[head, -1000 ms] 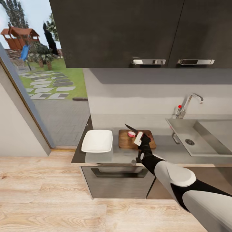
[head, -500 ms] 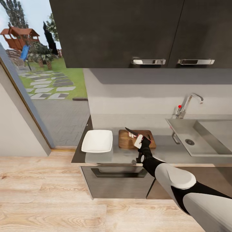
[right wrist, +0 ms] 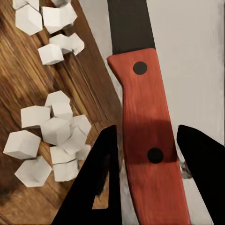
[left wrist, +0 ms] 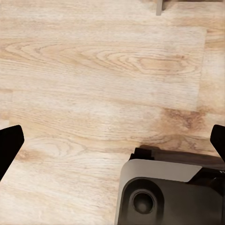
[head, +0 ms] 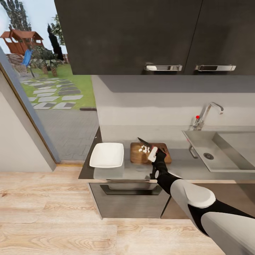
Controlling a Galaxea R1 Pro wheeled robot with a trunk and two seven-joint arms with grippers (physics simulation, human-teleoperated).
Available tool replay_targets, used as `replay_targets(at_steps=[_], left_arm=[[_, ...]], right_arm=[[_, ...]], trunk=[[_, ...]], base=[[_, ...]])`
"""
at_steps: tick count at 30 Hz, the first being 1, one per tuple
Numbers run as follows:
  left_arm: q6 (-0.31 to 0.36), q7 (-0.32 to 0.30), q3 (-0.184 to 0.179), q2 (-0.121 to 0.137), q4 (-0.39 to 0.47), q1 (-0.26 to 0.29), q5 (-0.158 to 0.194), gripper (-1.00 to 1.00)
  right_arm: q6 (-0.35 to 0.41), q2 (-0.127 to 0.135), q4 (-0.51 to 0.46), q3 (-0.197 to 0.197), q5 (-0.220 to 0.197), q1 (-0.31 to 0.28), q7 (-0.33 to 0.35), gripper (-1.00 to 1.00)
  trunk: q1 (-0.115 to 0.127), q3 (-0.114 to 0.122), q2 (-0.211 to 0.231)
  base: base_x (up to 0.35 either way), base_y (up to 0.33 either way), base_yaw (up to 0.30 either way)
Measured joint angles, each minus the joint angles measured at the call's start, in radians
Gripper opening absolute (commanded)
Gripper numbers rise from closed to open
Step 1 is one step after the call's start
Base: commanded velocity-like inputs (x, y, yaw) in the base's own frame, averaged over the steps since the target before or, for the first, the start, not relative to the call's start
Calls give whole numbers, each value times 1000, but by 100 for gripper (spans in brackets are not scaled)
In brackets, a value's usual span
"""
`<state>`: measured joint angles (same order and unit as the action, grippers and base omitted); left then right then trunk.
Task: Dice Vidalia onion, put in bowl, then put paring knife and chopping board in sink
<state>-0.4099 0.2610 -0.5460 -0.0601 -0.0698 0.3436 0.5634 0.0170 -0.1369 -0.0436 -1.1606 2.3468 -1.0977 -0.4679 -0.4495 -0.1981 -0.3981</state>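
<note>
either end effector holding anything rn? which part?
Right end effector holds the paring knife by its red handle, fingers on either side. Left end effector is open over the wooden floor, holding nothing.

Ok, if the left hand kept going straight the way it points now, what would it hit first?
Most likely the pale wooden plank floor: the left wrist view looks straight at it between the left hand fingertips. The robot's own dark grey base sits near that line; depth is unclear.
</note>
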Motion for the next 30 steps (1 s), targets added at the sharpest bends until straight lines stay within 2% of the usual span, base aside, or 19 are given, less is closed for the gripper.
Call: replay_targets(at_steps=[4, 16, 17, 20, 21, 22, 25, 30], left_arm=[[0, 0, 0, 0, 0, 0, 0, 100], [0, 0, 0, 0, -1, 0, 0, 100], [0, 0, 0, 0, -1, 0, 0, 100], [1, 0, 0, 0, -1, 0, 0, 100], [1, 0, 0, 0, -1, 0, 0, 100], [2, 0, 0, 0, -1, 0, 0, 100], [3, 0, 0, 0, -2, 0, 0, 100], [5, 0, 0, 0, -2, 0, 0, 100]], right_arm=[[-37, -1, -5, -1, 1, 0, -73, -100], [-46, 2, -20, -4, -5, -14, -83, -100], [-46, 5, -20, -5, -56, -20, -80, -100], [-46, 8, -21, -3, -173, -58, -66, -100], [-46, 11, -21, -2, -224, -83, -36, -100], [-45, 21, -25, -2, -278, -119, 36, -100], [-41, 36, -49, -3, -352, -182, 151, -100], [-10, 38, -136, -4, -479, -240, 307, -100]], trunk=[[0, 0, 0], [0, 0, 0], [0, 0, 0], [0, 0, 0], [0, 0, 0], [0, 0, 0], [0, 0, 0], [0, 0, 0]], base=[[0, 0, 0], [0, 0, 0], [0, 0, 0], [0, 0, 0], [0, 0, 0], [0, 0, 0], [0, 0, 0], [0, 0, 0]])
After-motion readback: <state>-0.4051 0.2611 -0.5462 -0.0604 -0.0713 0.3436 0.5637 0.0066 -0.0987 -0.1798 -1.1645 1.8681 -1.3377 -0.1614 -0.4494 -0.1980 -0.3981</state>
